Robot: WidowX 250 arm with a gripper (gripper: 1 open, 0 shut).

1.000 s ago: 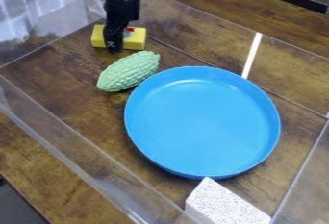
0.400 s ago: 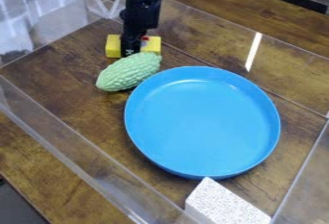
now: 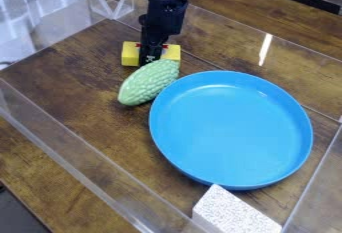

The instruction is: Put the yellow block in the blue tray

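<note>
Since the earlier frame the gripper [image 3: 155, 51] and the yellow block [image 3: 144, 53] have shifted together to the right, toward the blue tray [image 3: 230, 127]. The green vegetable [image 3: 148, 81] now lies further right as well, and more upright in the view.

Count: one yellow block, one blue tray, one green vegetable, one white sponge [image 3: 237, 213].

The jaws are closed on the yellow block, which sits low over the wooden table [image 3: 54, 107], just behind the vegetable and outside the tray. The vegetable lies between block and tray, its side close against the tray's left rim. The sponge rests at the bottom edge, just in front of the tray. A clear wall [image 3: 80, 182] borders the near side.
</note>
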